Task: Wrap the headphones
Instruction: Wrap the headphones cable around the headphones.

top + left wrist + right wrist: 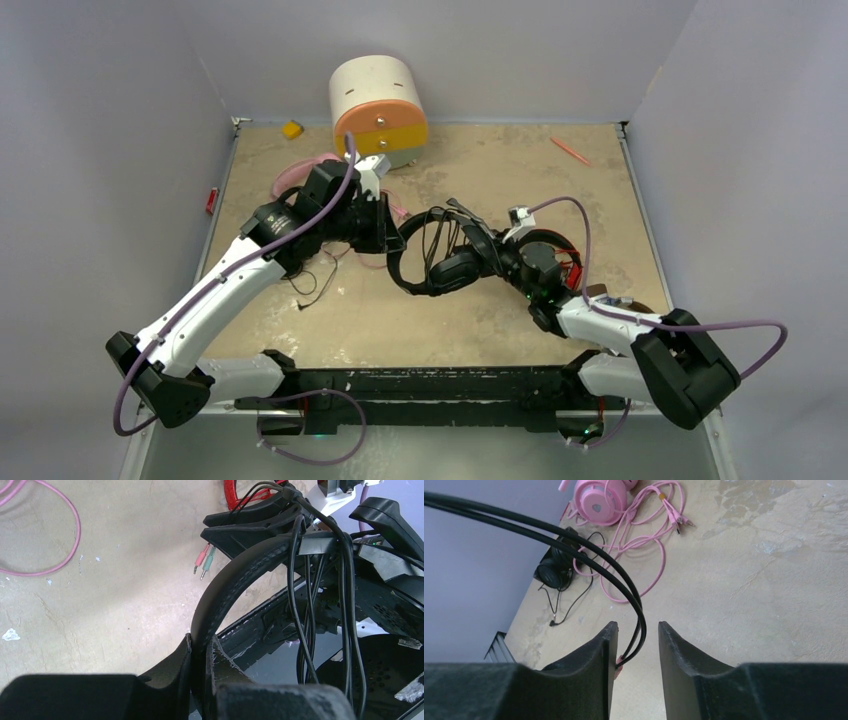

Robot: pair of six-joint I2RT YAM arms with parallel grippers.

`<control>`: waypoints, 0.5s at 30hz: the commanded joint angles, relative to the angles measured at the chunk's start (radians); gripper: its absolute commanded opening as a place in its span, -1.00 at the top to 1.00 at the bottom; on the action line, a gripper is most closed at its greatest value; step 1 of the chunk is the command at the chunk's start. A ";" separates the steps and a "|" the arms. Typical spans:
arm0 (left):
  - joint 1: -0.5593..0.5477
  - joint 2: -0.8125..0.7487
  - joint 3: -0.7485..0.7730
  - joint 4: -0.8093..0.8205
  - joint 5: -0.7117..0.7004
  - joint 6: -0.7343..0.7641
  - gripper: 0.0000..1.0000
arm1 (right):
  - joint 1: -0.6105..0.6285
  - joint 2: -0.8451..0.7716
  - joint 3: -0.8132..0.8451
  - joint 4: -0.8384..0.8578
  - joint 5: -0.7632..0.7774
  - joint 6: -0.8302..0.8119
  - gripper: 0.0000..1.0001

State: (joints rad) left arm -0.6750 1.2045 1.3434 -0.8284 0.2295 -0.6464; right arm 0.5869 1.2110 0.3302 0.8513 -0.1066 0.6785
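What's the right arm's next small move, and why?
Probably shut the right gripper on the black cable. The cable runs between fingers that stand apart, not yet pinched. The left gripper is clamped on the headband of the black headphones, so a firm pinch should allow winding.

The headband of the black headphones (225,587), clamped in the left hand (200,647), is padded in matt, finely grained, stitched leather-like material. A black cable (640,617), passed between the fingers of the right hand (636,627), is smooth with a slight sheen. Both hands' fingers are made of matt, grainy black plastic. Beyond the right hand, the pink headphones (601,502) are moulded in glossy plastic. The table (749,580) is finished matt, mottled and rough.
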 commanded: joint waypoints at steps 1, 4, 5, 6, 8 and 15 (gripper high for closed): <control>0.008 -0.010 0.002 0.077 0.028 -0.032 1.00 | -0.005 -0.016 0.043 0.015 0.064 0.025 0.27; 0.009 -0.010 -0.001 0.079 0.030 -0.032 1.00 | -0.006 -0.021 0.041 0.011 0.074 0.027 0.45; 0.010 -0.010 -0.002 0.080 0.029 -0.033 1.00 | -0.006 -0.017 0.043 0.011 0.072 0.025 0.49; 0.011 -0.010 -0.003 0.080 0.031 -0.034 1.00 | -0.006 -0.012 0.048 0.013 0.067 0.020 0.49; 0.010 -0.010 0.000 0.080 0.038 -0.036 1.00 | -0.006 0.006 0.068 -0.008 0.037 0.003 0.44; 0.011 -0.022 0.014 0.064 0.036 -0.037 1.00 | -0.006 0.071 0.114 0.006 -0.018 -0.015 1.00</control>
State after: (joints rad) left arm -0.6720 1.2045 1.3430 -0.8246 0.2363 -0.6556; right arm 0.5869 1.2617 0.3973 0.8345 -0.0868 0.6762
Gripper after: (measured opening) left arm 0.053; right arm 0.159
